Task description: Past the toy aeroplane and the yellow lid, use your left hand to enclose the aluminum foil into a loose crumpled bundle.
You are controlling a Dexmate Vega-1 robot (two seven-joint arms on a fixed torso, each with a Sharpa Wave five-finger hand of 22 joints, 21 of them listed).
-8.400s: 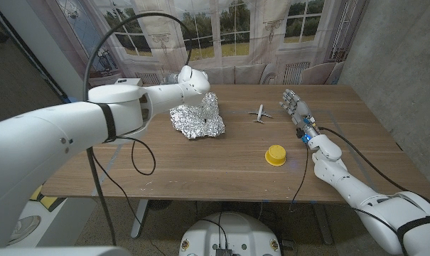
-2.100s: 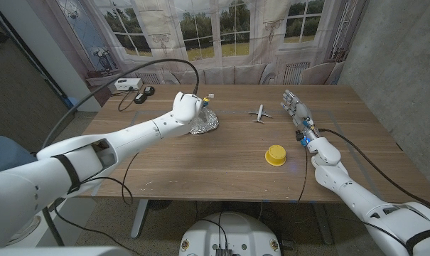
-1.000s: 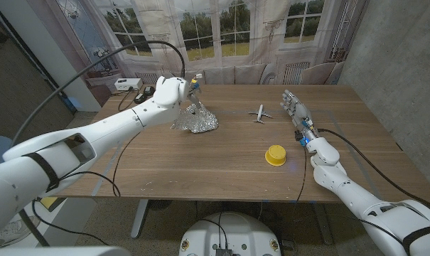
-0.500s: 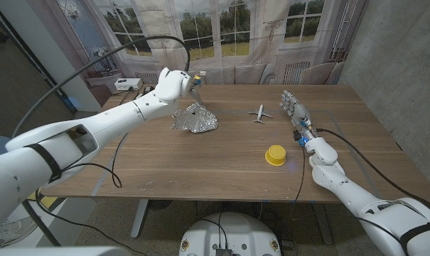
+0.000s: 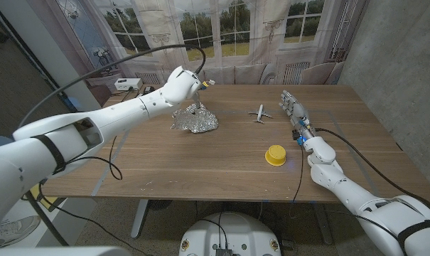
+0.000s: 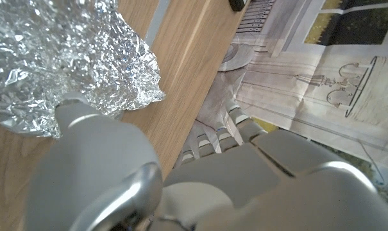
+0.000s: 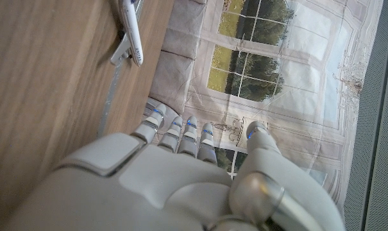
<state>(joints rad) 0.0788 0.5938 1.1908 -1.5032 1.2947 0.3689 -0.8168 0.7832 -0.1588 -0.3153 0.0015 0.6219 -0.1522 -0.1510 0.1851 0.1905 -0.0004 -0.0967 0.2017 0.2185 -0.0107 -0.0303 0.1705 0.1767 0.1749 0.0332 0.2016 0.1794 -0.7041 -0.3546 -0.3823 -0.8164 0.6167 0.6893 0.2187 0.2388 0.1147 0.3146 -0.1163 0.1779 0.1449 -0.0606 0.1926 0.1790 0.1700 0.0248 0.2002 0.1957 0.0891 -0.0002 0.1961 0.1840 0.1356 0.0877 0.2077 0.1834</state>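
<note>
The crinkled silver aluminium foil (image 5: 195,119) sits bunched on the wooden table (image 5: 222,160), left of the small white toy aeroplane (image 5: 259,113) and beyond the round yellow lid (image 5: 275,154). The left hand (image 5: 184,82) hovers above it, holding nothing – finger spread unclear. Crumpling looks unfinished; pressing the foil again seems next.

Crumpled aluminum foil (image 5: 194,119) bundle on table, left of toy aeroplane (image 5: 259,113); yellow lid (image 5: 275,155) nearer.

Foil bundle (image 5: 195,119) on table (image 5: 200,163), left-centre. Left hand (image 5: 184,83) above it, toward the far edge. Toy aeroplane (image 5: 259,113) right of foil; lid (image 5: 275,154) nearer, right. Right hand (image 5: 294,108) right of aeroplane.
</note>
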